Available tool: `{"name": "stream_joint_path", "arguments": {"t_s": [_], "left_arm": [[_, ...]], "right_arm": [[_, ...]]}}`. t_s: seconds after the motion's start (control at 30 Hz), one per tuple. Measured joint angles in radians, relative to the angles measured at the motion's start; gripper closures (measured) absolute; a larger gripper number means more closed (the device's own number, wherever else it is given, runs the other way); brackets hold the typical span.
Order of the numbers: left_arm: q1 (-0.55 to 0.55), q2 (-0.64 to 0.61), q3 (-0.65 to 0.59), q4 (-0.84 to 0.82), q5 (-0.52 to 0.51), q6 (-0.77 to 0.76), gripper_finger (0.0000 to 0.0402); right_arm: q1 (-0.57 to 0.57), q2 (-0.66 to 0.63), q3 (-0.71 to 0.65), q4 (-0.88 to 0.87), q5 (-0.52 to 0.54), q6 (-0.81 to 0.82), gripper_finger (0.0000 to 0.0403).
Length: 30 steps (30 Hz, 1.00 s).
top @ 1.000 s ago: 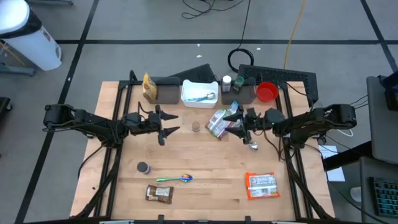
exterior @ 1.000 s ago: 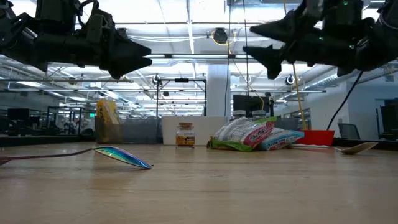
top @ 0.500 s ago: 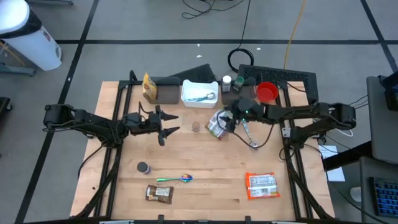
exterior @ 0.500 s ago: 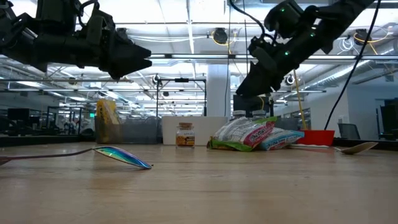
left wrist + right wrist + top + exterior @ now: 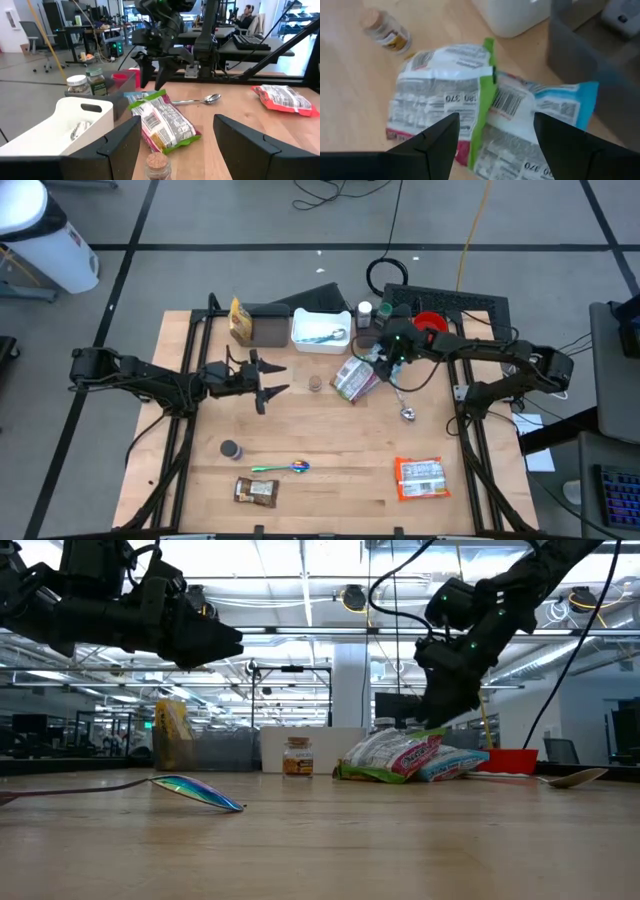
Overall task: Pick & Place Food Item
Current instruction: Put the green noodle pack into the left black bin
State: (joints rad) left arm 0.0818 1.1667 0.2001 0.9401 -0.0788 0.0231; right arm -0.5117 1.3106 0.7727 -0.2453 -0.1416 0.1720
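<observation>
Two snack bags lie flat side by side on the table's far middle: a green-edged bag and a blue-edged bag; they also show in the high view. My right gripper is open and hangs just above them, pointing down, with its fingers apart from them; it also shows in the high view and the low view. My left gripper is open and empty, held level above the table's left middle.
A small jar stands left of the bags and a metal spoon lies to their right. A white bin, a grey bin and a red bowl line the far edge. A red bag, a brown bar and a coloured spoon lie near the front.
My right gripper has gone toward the table's far edge and down, tipping from nearly level to pointing down over the two snack bags. The bags have stayed where they were.
</observation>
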Motion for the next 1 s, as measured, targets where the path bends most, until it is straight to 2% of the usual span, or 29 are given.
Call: {"name": "stream_joint_path", "arguments": {"t_s": [0.13,0.4,0.7,0.83,1.0], "left_arm": [[0.0,0.0,0.0,0.0,0.0,0.0,0.0144],[0.0,0.0,0.0,-0.001,0.0,-0.011,0.0144],[0.0,0.0,0.0,-0.002,0.0,-0.023,0.0144],[0.0,0.0,0.0,-0.002,0.0,-0.024,0.0144],[0.0,0.0,0.0,-0.002,0.0,-0.025,0.0144]], "right_arm": [[0.0,0.0,0.0,-0.018,-0.05,0.025,0.0151],[0.036,0.0,-0.002,-0.031,-0.046,0.051,0.0151],[0.045,0.0,-0.08,0.019,-0.047,0.09,0.0155],[0.045,0.0,-0.12,0.122,-0.083,0.105,0.0177],[0.044,0.0,-0.151,0.199,-0.099,0.13,0.0226]]}}
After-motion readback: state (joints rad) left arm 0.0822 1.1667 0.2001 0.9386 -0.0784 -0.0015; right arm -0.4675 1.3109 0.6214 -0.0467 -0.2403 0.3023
